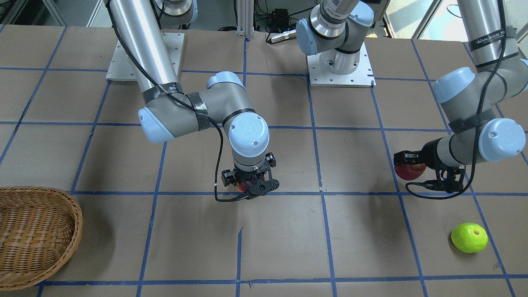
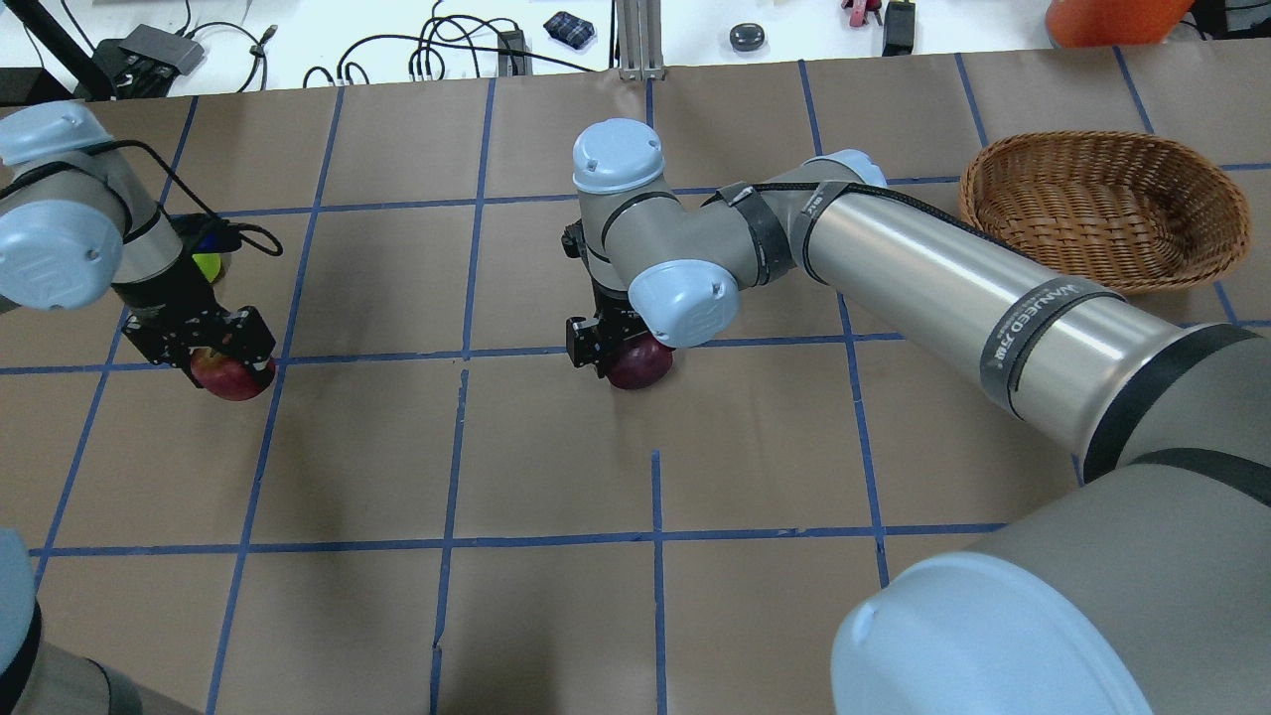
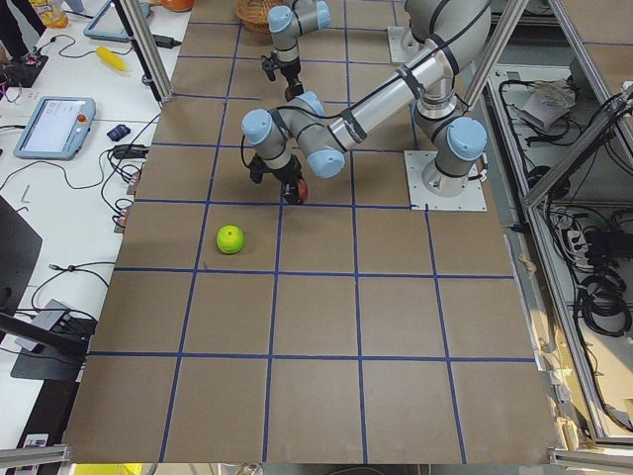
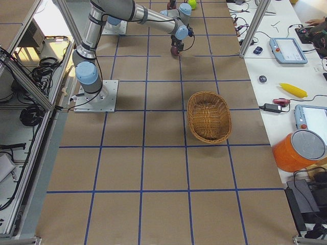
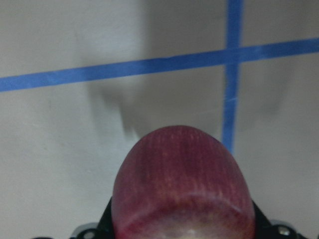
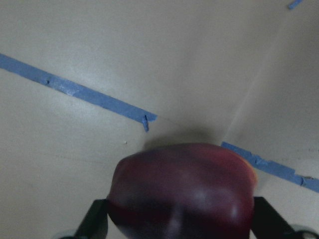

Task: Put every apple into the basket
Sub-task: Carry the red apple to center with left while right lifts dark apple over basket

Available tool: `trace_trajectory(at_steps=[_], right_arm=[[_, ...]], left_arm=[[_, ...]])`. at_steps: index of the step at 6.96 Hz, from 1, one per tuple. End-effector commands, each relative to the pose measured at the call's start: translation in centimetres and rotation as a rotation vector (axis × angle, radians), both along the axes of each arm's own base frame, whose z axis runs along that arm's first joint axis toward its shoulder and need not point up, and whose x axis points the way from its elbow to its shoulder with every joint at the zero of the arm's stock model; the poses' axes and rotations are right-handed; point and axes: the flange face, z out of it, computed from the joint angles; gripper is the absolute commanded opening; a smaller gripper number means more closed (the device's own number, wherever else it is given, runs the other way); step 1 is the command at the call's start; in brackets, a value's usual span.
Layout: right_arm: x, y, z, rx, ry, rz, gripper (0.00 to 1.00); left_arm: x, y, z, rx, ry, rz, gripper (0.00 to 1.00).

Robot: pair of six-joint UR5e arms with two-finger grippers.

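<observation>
**One pinched, two loose, all three outside the basket (image 2: 1102, 144)**

Writing: reads "WANJEED" in white on a black band (image 2: 1025, 336) wrapped round the right arm (image 2: 923, 278). Shows the same word on a second band (image 1: 489, 41) round the left arm (image 1: 464, 103), followed by marks too small to make out.

Count: three apples, one basket, two arms, two tools.

Right tool (image 1: 250, 185): points down at the tabletop (image 1: 363, 235) and has its open fingers around the dark maroon apple (image 2: 642, 365). Fills the bottom of the right wrist view with that apple. Sits well apart from the basket, off toward the robot's left of it.

Left tool (image 2: 220, 348): clamps the brighter red apple (image 1: 409, 172), flecked with yellow, fingers pressed against its sides. Hangs farther from the basket than the maroon apple, on the same side.

Lime green apple (image 1: 469, 237): lies loose on the tabletop, touched by neither tool, dimple showing. Farthest of the three from the basket, past the left tool.

The pinched apple hangs above the tabletop; cannot tell whether the maroon apple rests on it or hangs just above it.

Basket: shallow oval of woven brown wicker with a thick braided rim. Stands on the tabletop.
</observation>
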Motion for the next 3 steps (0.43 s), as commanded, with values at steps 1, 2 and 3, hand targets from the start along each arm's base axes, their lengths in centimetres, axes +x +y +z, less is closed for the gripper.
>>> trace_trajectory(at_steps=[1, 2, 3], right_arm=[[-0.2, -0.1, 0.3, -0.017, -0.007, -0.004, 0.27], [-0.8, -0.5, 0.8, -0.02, -0.01, -0.015, 0.0], [-1.2, -0.8, 1.9, -0.033, -0.018, -0.023, 0.0]], left_arm=[[-10.0, -0.6, 2.3, 0.013, 0.022, 0.226, 0.27], [-14.6, -0.6, 2.4, 0.013, 0.021, 0.275, 0.27], [-18.9, -0.4, 2.0, 0.019, -0.012, 0.297, 0.27]])
